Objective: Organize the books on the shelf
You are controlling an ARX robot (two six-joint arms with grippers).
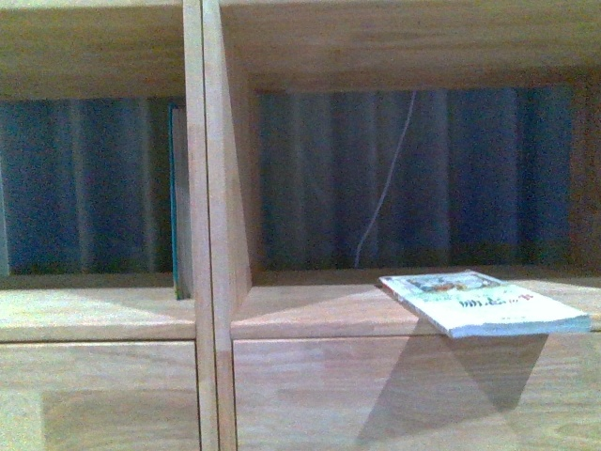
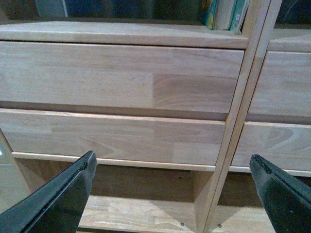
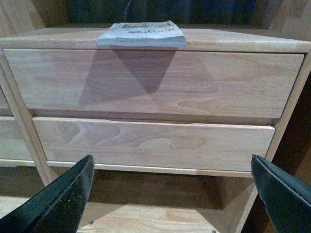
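White paperback (image 1: 484, 303) is laid flat in the shelf's (image 1: 211, 282) right bay, overhanging the front edge; teal book (image 1: 176, 202) is stood against the divider on the left. Left gripper (image 2: 171, 157) and right gripper (image 3: 171, 158) are both seen with fingers (image 3: 58, 199) spread and empty, so that overhang is probably best pinched. Cover lettering can't be read, too blurry.

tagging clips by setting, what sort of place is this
Likely an indoor living or study room, though little shows: a light wooden shelf with drawer fronts, a dark blue curtain behind its open back, and a white paperback lying on it.
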